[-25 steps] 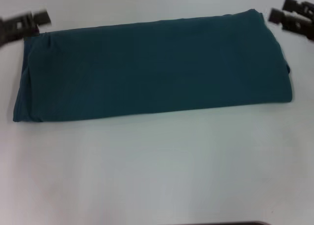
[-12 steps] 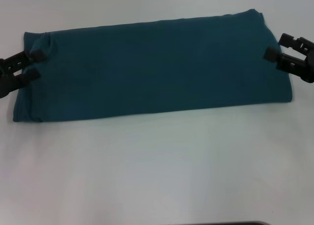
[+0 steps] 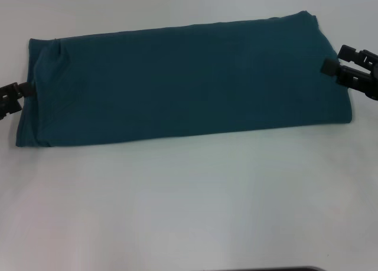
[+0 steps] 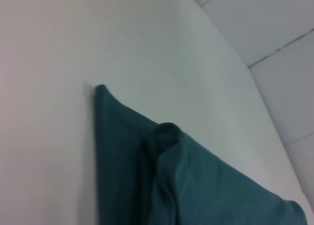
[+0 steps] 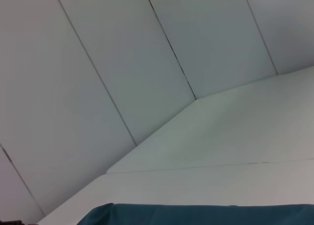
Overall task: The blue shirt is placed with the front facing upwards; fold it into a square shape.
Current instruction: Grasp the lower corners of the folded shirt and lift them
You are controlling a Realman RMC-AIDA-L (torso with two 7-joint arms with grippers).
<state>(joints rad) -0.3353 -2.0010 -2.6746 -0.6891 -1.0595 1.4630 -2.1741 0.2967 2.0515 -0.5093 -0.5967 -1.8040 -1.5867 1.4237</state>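
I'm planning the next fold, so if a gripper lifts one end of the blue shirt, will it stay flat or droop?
Probably droop: the blue shirt is soft layered cloth, already puckered at its left end. Likely light, and it may drag on the smooth table rather than roll.

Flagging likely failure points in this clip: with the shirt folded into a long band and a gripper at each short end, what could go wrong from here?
1. The left gripper sits at the very edge of the blue shirt; it may catch only the top layer, so the stack could separate on lifting.
2. The right gripper is farther from the robot than the left; an uneven lift could skew the fold.
3. The bunched corner may leave a lump.
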